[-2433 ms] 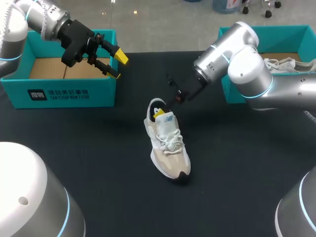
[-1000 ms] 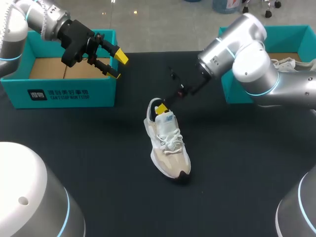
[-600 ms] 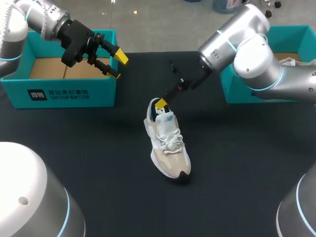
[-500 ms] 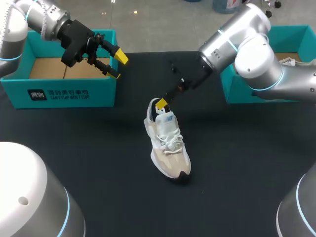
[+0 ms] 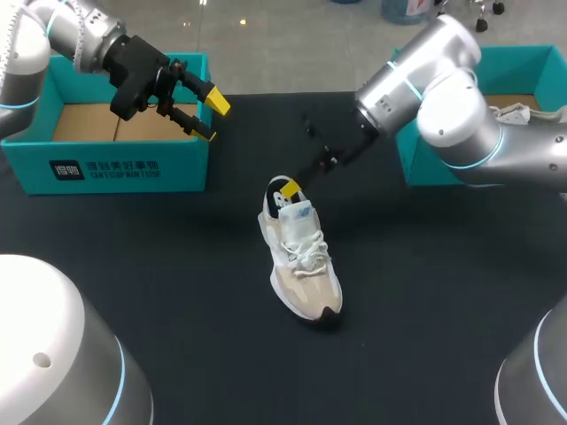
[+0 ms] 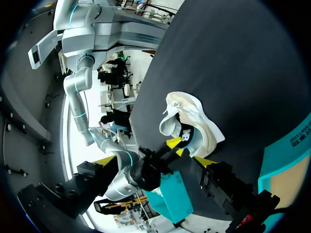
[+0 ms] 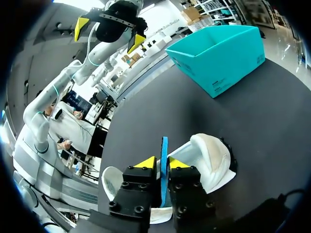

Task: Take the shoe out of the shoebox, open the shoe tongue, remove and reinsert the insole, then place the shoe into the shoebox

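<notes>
A white and beige shoe (image 5: 299, 257) lies on the black table (image 5: 177, 266), toe toward me. My right gripper (image 5: 288, 188) is at its heel opening. In the right wrist view the right gripper (image 7: 162, 163) is shut on a thin blue insole (image 7: 164, 145) standing on edge between the yellow tips, with the shoe (image 7: 209, 153) below. My left gripper (image 5: 208, 111) hangs open over the right end of the left shoebox (image 5: 106, 168), holding nothing. The left wrist view has the shoe (image 6: 192, 128) ahead of the open left gripper (image 6: 154, 160).
A second teal shoebox (image 5: 532, 62) stands at the back right with another white shoe (image 5: 507, 113) inside. The left shoebox (image 7: 218, 53) shows a bare cardboard floor. Dark table surface surrounds the shoe on all sides.
My right gripper's fingers have closed onto the insole at the shoe's heel opening, and the right arm has shifted slightly. The left arm and the shoe have not moved.
</notes>
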`<state>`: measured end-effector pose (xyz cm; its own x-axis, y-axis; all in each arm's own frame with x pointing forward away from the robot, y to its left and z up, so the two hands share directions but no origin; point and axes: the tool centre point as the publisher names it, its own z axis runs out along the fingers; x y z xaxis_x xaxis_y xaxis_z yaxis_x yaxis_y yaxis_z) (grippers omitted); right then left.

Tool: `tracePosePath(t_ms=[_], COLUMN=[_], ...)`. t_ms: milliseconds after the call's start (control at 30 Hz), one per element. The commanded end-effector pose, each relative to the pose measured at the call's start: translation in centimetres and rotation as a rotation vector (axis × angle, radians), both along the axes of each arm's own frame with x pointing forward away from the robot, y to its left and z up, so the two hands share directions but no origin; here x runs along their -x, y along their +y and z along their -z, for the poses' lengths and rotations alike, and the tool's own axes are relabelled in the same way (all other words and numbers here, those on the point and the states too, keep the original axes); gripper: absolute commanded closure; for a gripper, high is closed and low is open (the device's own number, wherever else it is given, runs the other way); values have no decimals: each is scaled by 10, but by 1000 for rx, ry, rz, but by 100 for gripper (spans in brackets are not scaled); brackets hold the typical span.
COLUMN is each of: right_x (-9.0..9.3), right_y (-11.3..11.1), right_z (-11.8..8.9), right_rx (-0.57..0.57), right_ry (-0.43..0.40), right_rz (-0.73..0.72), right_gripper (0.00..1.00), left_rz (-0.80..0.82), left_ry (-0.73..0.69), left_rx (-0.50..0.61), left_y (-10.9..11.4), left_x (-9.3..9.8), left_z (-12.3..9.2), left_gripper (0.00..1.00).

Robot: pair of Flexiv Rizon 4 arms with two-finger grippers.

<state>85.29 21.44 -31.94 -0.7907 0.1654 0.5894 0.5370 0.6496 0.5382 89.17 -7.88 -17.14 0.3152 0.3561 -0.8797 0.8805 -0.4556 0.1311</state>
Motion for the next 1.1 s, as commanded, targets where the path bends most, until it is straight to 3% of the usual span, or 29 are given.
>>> tracePosePath(t_ms=[33,467,700,733,767,833,900,933,1100], right_x=[-2,17,11,10,9,7,6,6,8], right_y=[4,-2,0,1,2,3,4,4,4], right_z=[8,20,21,21,21,20,19,19,13], right_rx=[0,35,32,31,30,32,36,37,50], right_ry=[14,83,67,64,61,51,41,39,25], right_rz=[-12,-53,-44,-45,-46,-49,-53,-54,-65], right_gripper=[100,100,97,90,73,53,22,13,4], left_rz=[1,1,1,1,1,1,1,1,1], left_ry=[-2,-2,-2,-2,-2,-2,-2,-2,-2], left_rx=[-3,-3,-3,-3,-3,-3,-3,-3,-3], left_y=[0,0,0,0,0,0,0,0,0], left_x=[0,0,0,0,0,0,0,0,0], left_z=[0,0,0,0,0,0,0,0,0], left_gripper=[0,0,0,0,0,0,0,0,0])
